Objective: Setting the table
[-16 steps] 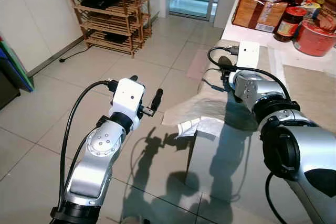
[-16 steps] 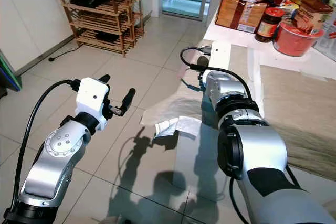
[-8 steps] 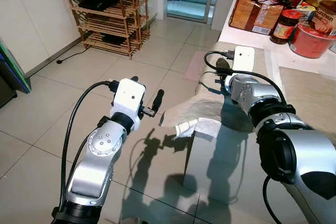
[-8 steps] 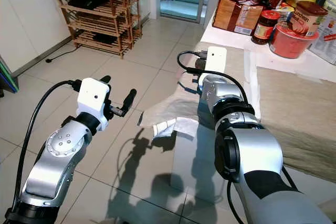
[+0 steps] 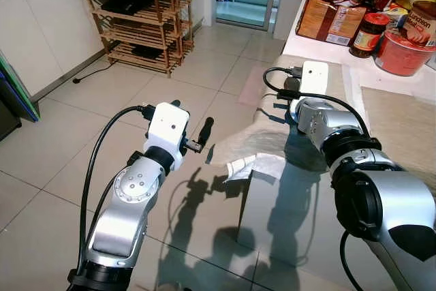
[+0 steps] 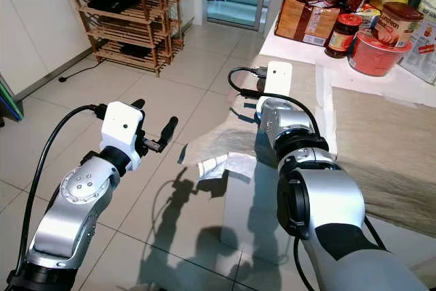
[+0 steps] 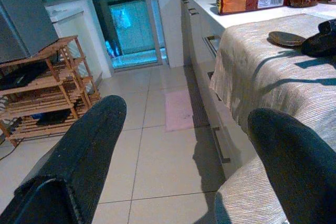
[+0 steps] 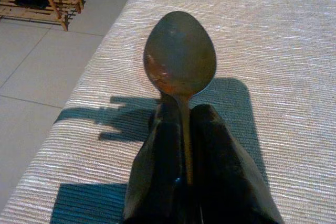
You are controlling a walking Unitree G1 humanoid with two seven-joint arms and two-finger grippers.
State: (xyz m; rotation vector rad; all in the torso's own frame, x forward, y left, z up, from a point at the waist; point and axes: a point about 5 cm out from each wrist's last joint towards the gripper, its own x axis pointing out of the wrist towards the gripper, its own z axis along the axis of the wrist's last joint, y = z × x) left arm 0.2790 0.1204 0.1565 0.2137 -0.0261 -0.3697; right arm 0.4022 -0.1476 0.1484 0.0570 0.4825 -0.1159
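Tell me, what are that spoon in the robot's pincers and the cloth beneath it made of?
The spoon, pinched by its handle in the right gripper, looks like dull, tarnished metal: a smooth bowl with faint sheen and a brownish smear. The cloth on the table appears to be a woven fabric, beige and matte, with fine ribbed lines and soft folds at the edge.

Dark spoon [image 8: 180,56], beige ribbed cloth [image 8: 283,51]

The left arm is raised forward over the floor, its left gripper [image 5: 189,126] with jaws spread wide. The right arm reaches ahead, and the right gripper [image 8: 181,129] has its jaws pressed together on a spoon [image 8: 179,56].
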